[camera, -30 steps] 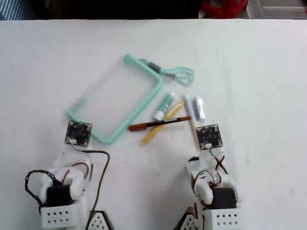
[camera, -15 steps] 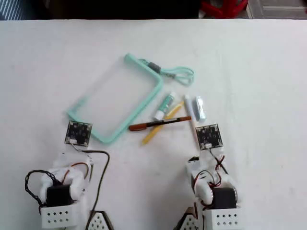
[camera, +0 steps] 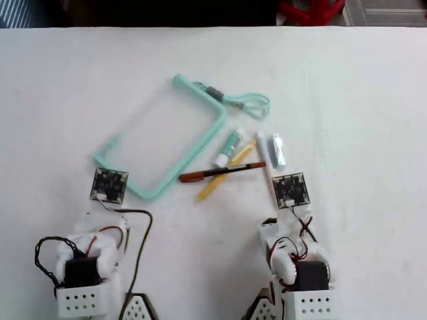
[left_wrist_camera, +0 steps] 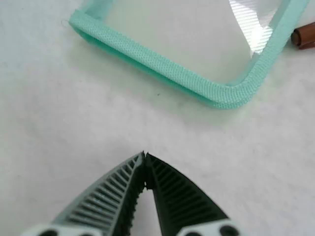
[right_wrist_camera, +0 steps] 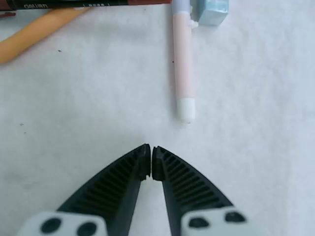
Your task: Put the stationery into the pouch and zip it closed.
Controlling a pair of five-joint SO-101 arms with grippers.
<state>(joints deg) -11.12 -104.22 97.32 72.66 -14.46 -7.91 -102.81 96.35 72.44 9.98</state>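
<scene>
A clear pouch [camera: 163, 137] with mint green trim lies flat on the white table, its cord [camera: 248, 102] trailing from the far corner. Beside it lie a small glue tube [camera: 228, 148], a yellow pencil [camera: 225, 172], a brown pen [camera: 221, 172], a pale pink pen [camera: 265, 167] and a small light-blue eraser [camera: 277, 151]. My left gripper [left_wrist_camera: 144, 158] is shut and empty, just short of the pouch's near edge [left_wrist_camera: 162, 71]. Shut and empty too, my right gripper [right_wrist_camera: 150, 149] sits just short of the pink pen's tip [right_wrist_camera: 186, 112].
Both arm bases [camera: 83, 273] [camera: 297, 277] stand at the table's near edge. The table's far edge [camera: 213, 28] runs along the back, with dark room and a red object [camera: 312, 10] beyond it.
</scene>
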